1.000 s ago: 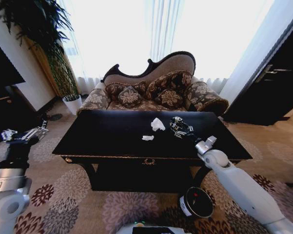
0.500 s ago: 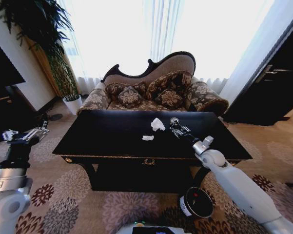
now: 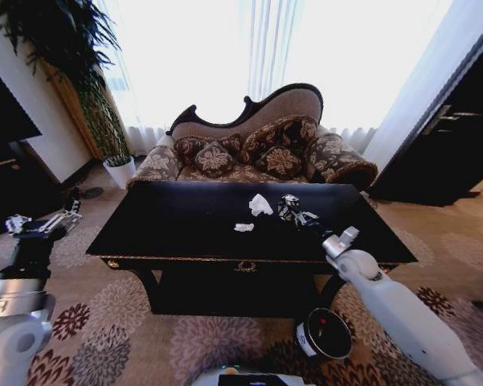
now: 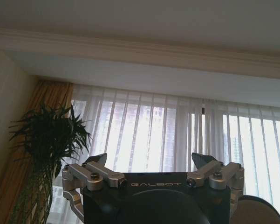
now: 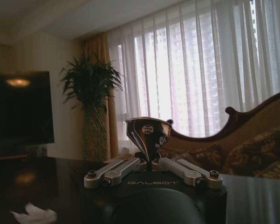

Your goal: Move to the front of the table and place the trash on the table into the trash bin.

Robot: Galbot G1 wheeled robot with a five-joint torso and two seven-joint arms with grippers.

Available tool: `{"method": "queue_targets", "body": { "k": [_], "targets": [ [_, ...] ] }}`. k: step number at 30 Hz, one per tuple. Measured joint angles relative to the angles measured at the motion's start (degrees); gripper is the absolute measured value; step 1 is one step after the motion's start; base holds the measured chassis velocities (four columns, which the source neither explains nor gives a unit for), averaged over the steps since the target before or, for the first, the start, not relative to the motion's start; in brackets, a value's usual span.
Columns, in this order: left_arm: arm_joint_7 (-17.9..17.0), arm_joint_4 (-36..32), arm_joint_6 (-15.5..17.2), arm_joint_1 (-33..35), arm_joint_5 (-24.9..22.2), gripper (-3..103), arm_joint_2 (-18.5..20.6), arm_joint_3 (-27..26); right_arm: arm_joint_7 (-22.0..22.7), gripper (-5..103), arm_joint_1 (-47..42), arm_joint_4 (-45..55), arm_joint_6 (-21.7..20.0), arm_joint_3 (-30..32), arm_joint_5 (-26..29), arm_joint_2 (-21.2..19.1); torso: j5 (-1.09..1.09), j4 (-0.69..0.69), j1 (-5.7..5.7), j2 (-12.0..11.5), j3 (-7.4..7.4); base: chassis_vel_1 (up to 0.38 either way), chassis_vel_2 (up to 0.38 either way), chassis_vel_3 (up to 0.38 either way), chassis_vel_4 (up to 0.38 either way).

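Dark crushed can (image 5: 148,132) sits pinched between the fingertips of the right tool (image 3: 292,211), which hangs over the right half of the bench (image 3: 177,221), just above its glossy black top. In the right wrist view the can stands upright in the pinch, its rim tilted a little toward the camera, with the two silver fingers (image 5: 112,171) folded in against its base. Just to the left of the right tool, the crumpled white tissue (image 3: 260,204) lies on the bench, and the small white paper scrap (image 3: 243,227) lies near it, closer to the front edge. The tissue also shows in the right wrist view, low on the dark top (image 5: 33,215). On the carpet before the bench's right front corner stands the trash bin (image 3: 325,334), beside the right forearm. The left tool (image 3: 42,224) is held off the bench's left end, above the floor, fingers spread wide apart; its wrist camera looks up at the curtains (image 4: 167,135) and a potted plant (image 4: 49,140). A patterned sofa (image 3: 257,149) stands behind the bench.
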Motion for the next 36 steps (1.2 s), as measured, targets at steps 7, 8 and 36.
{"method": "queue_targets", "body": {
  "k": [7,8,36],
  "targets": [
    [0.02,-0.84,-0.09,0.02,-0.26,100,-0.16,0.42,-3.82,0,-9.15,6.05,1.44,6.93,2.69,1.89,0.00,-0.01,-0.01,0.01,-0.01,0.000,0.000,0.000,0.000],
    [0.03,-0.80,-0.08,-0.23,-0.56,100,0.35,0.55,-4.81,0,-10.35,6.29,1.99,7.64,2.60,2.43,-0.01,0.00,-0.01,0.02,-0.01,0.000,0.000,0.000,0.000],
    [-0.16,0.16,0.04,-2.62,-3.98,100,1.72,0.95,-22.73,0,-32.04,1.40,10.30,31.72,8.41,12.22,-0.01,0.01,-0.02,0.03,-0.01,0.000,0.000,0.000,0.000]
  ]
}}
